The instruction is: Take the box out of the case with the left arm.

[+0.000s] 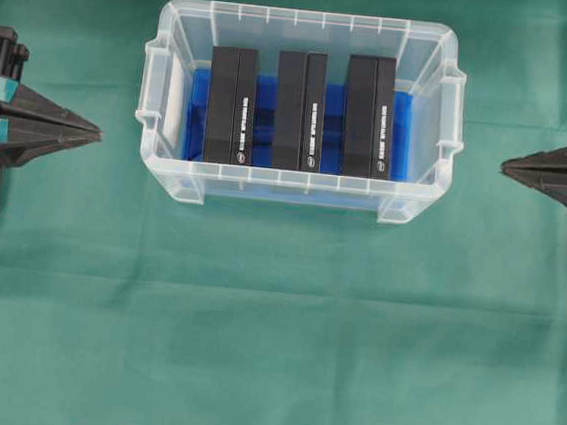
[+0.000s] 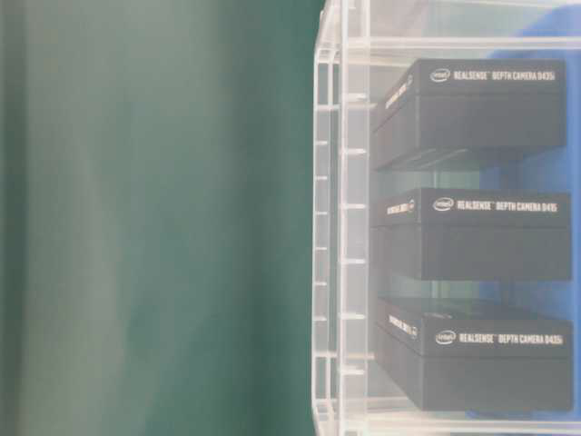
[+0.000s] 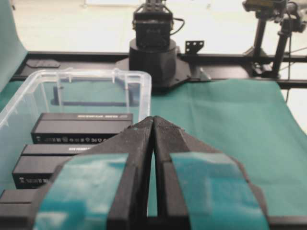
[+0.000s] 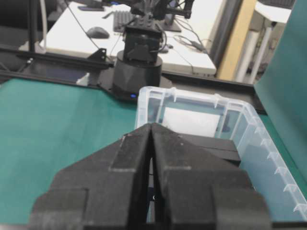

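The clear case (image 1: 302, 18) stands at the back middle of the green cloth, with three black boxes on edge in a row on its blue floor: left (image 1: 232, 105), middle (image 1: 299, 111) and right (image 1: 368, 116). My left gripper (image 1: 97, 135), with teal pads, lies shut and empty on the left, a short way outside the case's left wall. From the left wrist its tips (image 3: 153, 118) meet in front of the case's corner (image 3: 144, 84). My right gripper (image 1: 505, 166) is shut and empty just off the right wall, its tips (image 4: 151, 125) touching.
Green cloth (image 1: 270, 352) covers the whole table, creased across the front. The right arm's base (image 3: 153, 48) stands beyond the cloth's edge opposite the left gripper, and the left arm's base (image 4: 139, 62) opposite the right. The table-level view shows the case's wall (image 2: 331, 227) and the boxes' white lettering.
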You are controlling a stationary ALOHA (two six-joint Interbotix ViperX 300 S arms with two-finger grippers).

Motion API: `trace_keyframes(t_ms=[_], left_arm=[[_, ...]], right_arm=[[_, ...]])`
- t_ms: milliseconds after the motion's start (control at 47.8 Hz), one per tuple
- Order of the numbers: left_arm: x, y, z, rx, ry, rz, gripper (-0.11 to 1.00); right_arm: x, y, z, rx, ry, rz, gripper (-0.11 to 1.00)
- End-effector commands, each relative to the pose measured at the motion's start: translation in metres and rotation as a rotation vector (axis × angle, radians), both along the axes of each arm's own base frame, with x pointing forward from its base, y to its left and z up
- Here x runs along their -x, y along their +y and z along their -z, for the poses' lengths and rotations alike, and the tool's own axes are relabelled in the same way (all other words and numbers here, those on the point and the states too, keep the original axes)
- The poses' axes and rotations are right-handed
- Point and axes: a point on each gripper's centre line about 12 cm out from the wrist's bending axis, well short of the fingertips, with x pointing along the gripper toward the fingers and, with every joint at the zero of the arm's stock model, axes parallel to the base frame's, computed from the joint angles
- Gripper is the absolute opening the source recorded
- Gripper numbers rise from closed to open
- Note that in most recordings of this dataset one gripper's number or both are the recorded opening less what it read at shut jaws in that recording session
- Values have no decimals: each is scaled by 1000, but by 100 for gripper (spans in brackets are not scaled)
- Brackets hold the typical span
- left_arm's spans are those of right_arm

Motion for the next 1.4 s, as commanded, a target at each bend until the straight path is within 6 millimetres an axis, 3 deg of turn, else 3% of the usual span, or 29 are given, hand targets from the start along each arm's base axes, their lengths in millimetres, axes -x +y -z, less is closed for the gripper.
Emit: trace_keyframes(t_ms=[0,439,586,962,1255,1380], left_arm=[[-3,2,-12,-29,-32,-12,2],[-1,2,-18,-23,-35,-11,2],[2,2,-38,-22,-49,-9,2],[10,1,-105,-21,57,-10,2],[7,2,-114,38,164,-13,2],[8,2,-105,123,303,-26,2]], right_arm=[[-3,0,-4,-1,-6,2,3],[-6,0,-15,-2,75,2,3],[-7,0,-32,0,69,2,3],[-9,-1,-103,-2,124,3,3],[-11,0,-103,-26,199,3,3],[-9,-1,-95,-56,290,7,3]])
